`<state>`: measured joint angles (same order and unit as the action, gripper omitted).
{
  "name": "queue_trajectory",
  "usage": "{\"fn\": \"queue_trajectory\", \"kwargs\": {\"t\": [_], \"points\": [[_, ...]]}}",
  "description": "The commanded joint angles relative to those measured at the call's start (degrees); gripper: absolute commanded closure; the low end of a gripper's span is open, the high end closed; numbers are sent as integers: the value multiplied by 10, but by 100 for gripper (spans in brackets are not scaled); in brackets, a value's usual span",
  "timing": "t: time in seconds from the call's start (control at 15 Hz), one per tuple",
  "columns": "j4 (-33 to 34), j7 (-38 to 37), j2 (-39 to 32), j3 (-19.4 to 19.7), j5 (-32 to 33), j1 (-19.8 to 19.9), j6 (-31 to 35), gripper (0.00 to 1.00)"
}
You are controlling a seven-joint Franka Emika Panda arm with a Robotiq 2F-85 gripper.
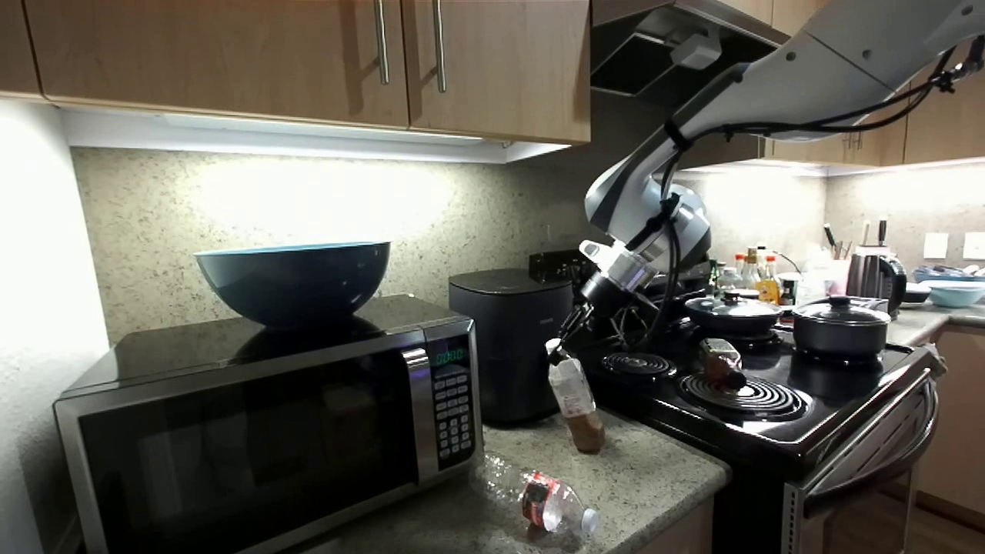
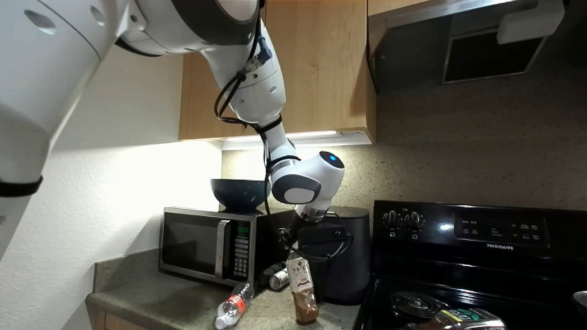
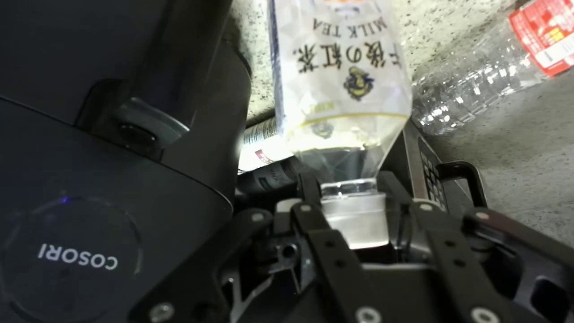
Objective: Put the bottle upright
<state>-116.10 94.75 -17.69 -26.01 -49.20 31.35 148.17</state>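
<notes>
Gripper (image 3: 353, 197) is closed on the cap (image 3: 356, 220) of the tea bottle (image 1: 575, 400), which is a little right of centre, low in the frame, in an exterior view. In both exterior views its long axis goes downward from this grip and leans, base (image 1: 589, 439) toward lower right; I judge the coming move must bring the base under the cap. Whether the base touches the counter (image 1: 654, 462), I cannot surely tell. Nearby, at lower centre, lies the red-banded bottle (image 1: 536, 498).

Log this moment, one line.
slim clear plastic milk-tea bottle: tilted | jaws: shut on its pale cap | red-banded clear plastic bottle: lying down
</notes>
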Motion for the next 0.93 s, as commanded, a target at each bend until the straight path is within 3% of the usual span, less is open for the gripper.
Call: {"fn": "queue_trajectory", "kwargs": {"t": [0.0, 0.27, 0.33, 0.4, 0.73, 0.87], "points": [[34, 53, -17, 93, -76, -68, -67, 88], [57, 73, -31, 174, -118, -115, -138, 88], [60, 70, -31, 191, -120, -125, -146, 52], [60, 66, -29, 205, -120, -136, -147, 38], [57, 55, -28, 242, -104, -171, -140, 6], [53, 56, -23, 250, -102, -184, -127, 1]]}}
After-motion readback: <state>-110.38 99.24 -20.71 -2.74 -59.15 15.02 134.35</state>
